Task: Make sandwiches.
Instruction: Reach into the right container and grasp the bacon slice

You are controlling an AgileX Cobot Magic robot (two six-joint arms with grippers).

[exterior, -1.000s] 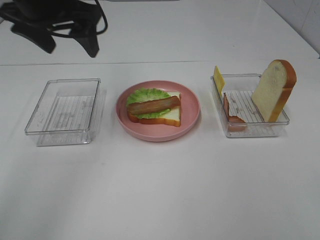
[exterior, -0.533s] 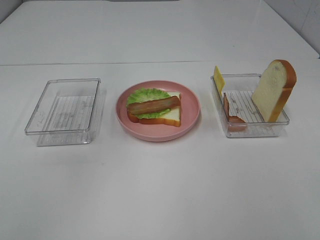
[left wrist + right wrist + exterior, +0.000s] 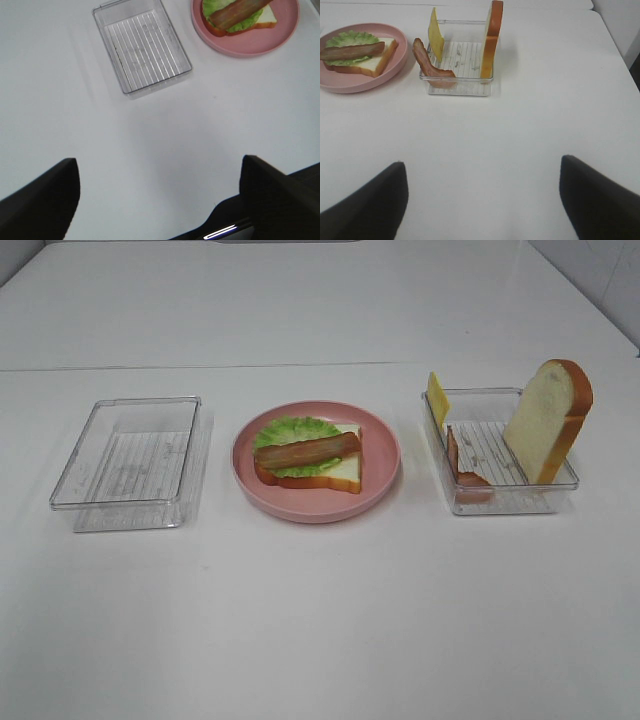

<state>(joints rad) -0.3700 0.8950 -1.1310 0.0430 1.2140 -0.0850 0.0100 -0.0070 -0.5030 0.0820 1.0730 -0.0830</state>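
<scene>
Nearest the right wrist camera, the right jaws stand wide apart with nothing between them and only bare table point(image 3: 485, 150) just ahead. The left jaws are spread as wide and also grip nothing, well back from everything.

Farther out from the right jaws sits the right tray point(image 3: 460, 87). A spare bacon strip point(image 3: 431, 64) is draped over its wall on the plate side, a cheese slice point(image 3: 436, 40) stands on edge just beyond it, and a top bread slice point(image 3: 492, 37) stands upright at the opposite side. Ahead of the left jaws is the left tray point(image 3: 155, 86), showing only its ribbed floor.

Beyond that, off to the inner side of both jaws, the pink plate point(image 3: 385, 465) carries the open sandwich point(image 3: 310, 455): a bottom bread slice point(image 3: 345, 472), a lettuce leaf point(image 3: 290, 430) on it and a bacon strip point(image 3: 308, 451) across the leaf.

By my reading the job is roughly half done. The base layers are stacked, and the cheese, perhaps the second bacon strip, and the closing bread have yet to go on. All of these wait in the right tray, so the right jaws look best placed for the next pick.
</scene>
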